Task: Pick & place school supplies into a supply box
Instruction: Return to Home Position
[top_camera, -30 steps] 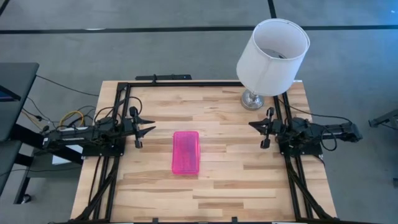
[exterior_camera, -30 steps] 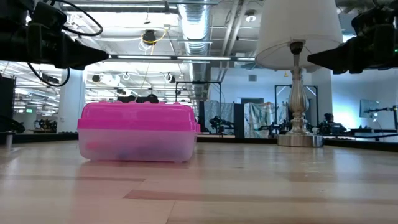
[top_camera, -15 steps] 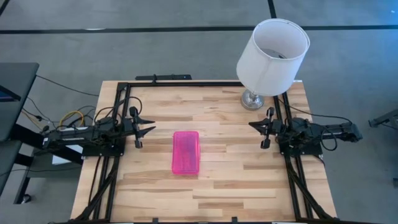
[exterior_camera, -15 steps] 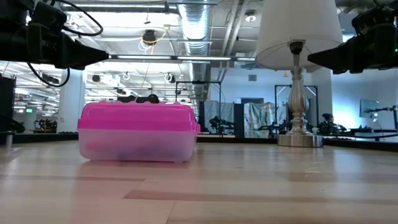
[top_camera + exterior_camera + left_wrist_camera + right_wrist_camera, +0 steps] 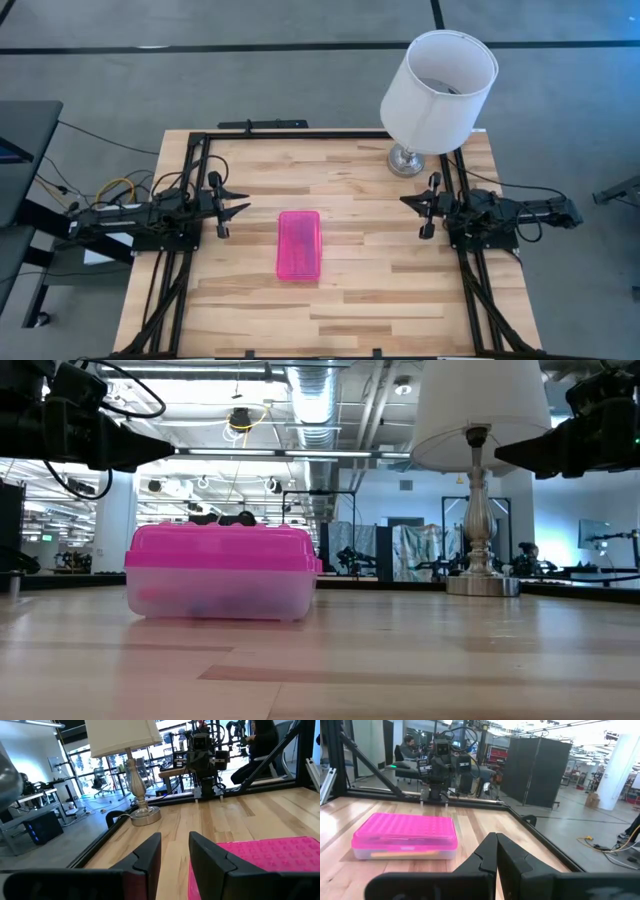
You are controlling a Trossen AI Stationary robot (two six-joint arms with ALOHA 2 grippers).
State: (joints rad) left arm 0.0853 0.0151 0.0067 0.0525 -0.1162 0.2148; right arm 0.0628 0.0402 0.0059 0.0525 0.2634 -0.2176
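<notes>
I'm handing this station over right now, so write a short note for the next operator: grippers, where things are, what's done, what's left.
Left gripper: open, empty, at the table's left edge, apart from the box.
Right gripper: shut, empty, at the right edge.
Supply box: mid-table, pink lid closed. School supplies show through its clear base; none show loose on the table.
Done: packing and closing.
Left: probably only parking the arms, which look close to home.
</notes>
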